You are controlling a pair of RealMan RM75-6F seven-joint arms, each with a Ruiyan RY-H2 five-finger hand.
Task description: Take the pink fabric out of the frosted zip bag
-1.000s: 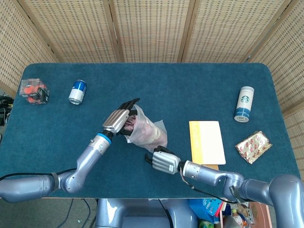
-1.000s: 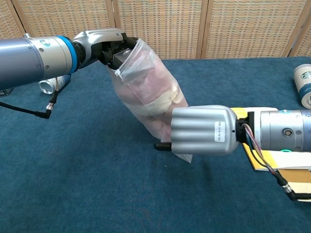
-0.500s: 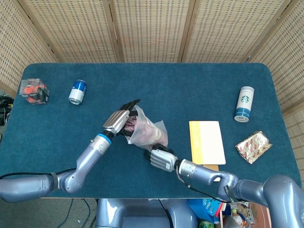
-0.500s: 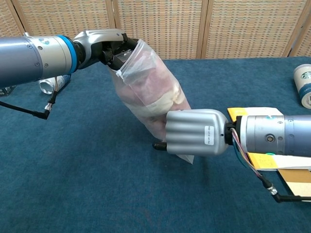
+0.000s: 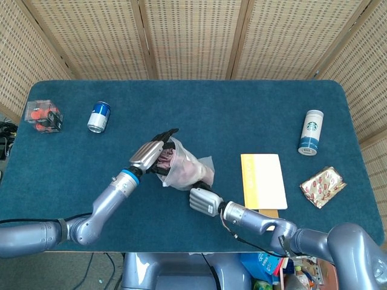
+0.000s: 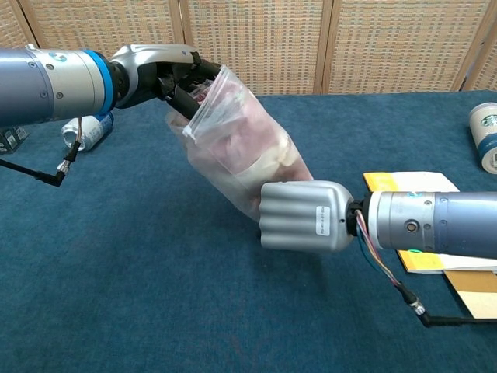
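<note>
The frosted zip bag (image 5: pixel 188 168) (image 6: pixel 237 144) stands tilted near the table's middle, with the pink fabric (image 6: pixel 250 134) (image 5: pixel 181 170) showing through its wall. My left hand (image 5: pixel 151 154) (image 6: pixel 161 74) grips the pink fabric inside the bag's open mouth at the upper left, fingers reaching into the opening. My right hand (image 5: pixel 203 202) (image 6: pixel 304 217) holds the bag's lower end, its back to the chest camera, so the fingers are hidden behind it.
A blue can (image 5: pixel 99 116) and a clear box with red pieces (image 5: pixel 43 115) lie at the far left. A yellow-and-white booklet (image 5: pixel 263 180) lies right of the bag. A Starbucks cup (image 5: pixel 311 132) and a foil packet (image 5: pixel 323 186) sit at the right.
My right hand has slid left along the table against the bag's base. The bag's mouth and my left hand have shifted slightly left, tilting the bag more.
</note>
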